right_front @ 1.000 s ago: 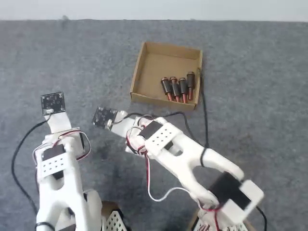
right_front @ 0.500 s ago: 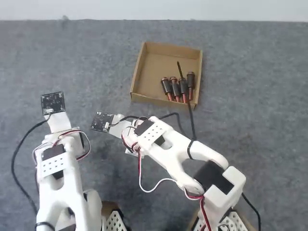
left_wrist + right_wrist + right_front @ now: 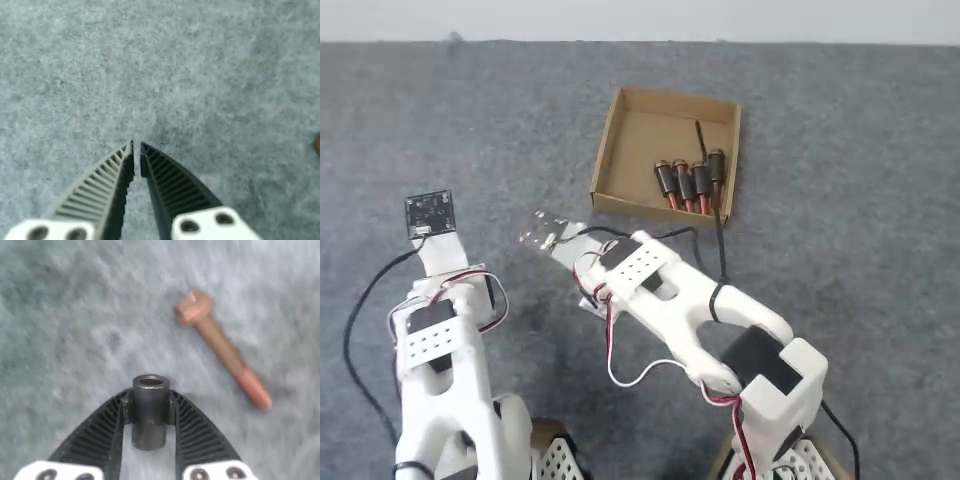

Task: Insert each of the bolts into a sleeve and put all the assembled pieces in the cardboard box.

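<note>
Sleeve [image 3: 150,415] in right end effector [image 3: 149,399], bolt [image 3: 220,347] nearby

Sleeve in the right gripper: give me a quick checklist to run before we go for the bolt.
1. Hold on sleeve by right gripper: ok, clamped between both fingers.
2. The sleeve's open end: ok, bore shows unblocked.
3. Access to bolt: ok, it lies on the carpet, apart from the sleeve.
4. Readiness of left gripper: not ok, shut over bare carpet.
5. Room in box: ok, four pieces along one wall.
6. Path of cable: not ok, it crosses the box rim.
</note>
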